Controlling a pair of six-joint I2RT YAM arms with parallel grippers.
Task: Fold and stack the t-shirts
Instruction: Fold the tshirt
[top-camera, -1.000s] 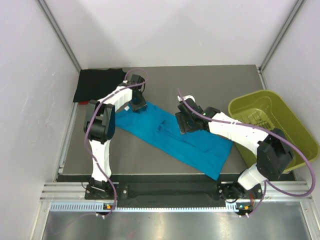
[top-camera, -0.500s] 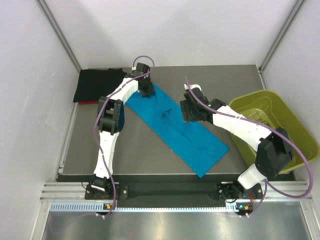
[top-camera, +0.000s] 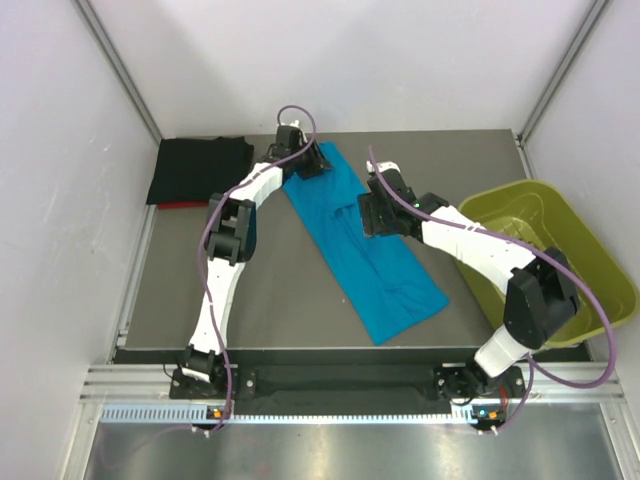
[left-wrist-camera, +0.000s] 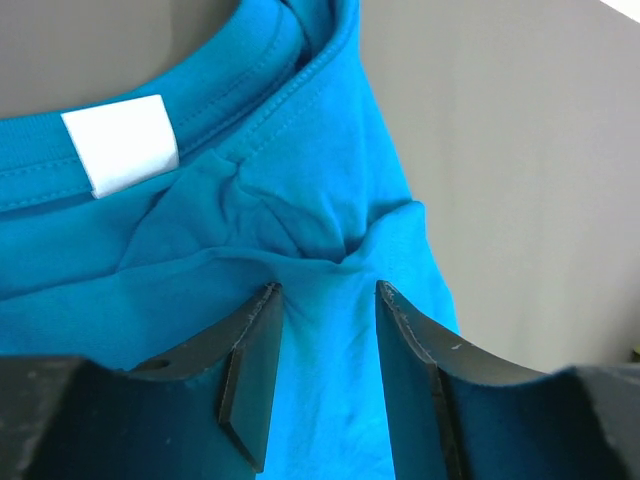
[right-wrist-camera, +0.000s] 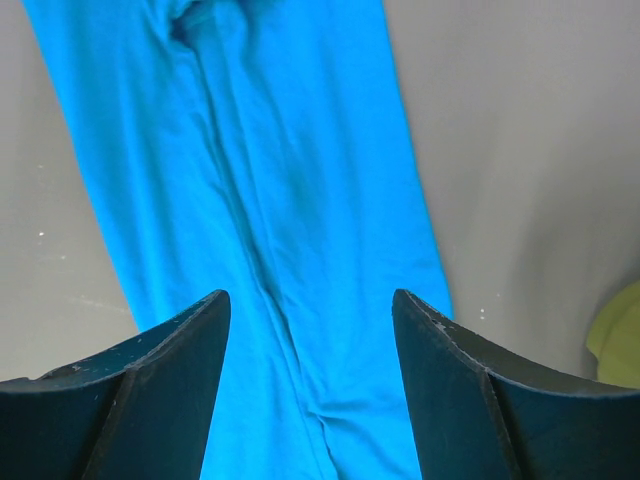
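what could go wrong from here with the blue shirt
The left fingers are part open over the teal t-shirt beside its collar, so it may slip away. The right fingers are open above the cloth, leaving that part unheld. The collar end lies close to the far edge of the table and might slide off.

Yellow-green plastic bin (top-camera: 585, 245) at right edge of grey table (top-camera: 290, 290); white walls (top-camera: 350, 60) around.

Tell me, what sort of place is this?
Probably a robotics lab test cell: a left arm and right arm bolted by a grey table, plain white walls with metal framing, one teal t-shirt laid out.
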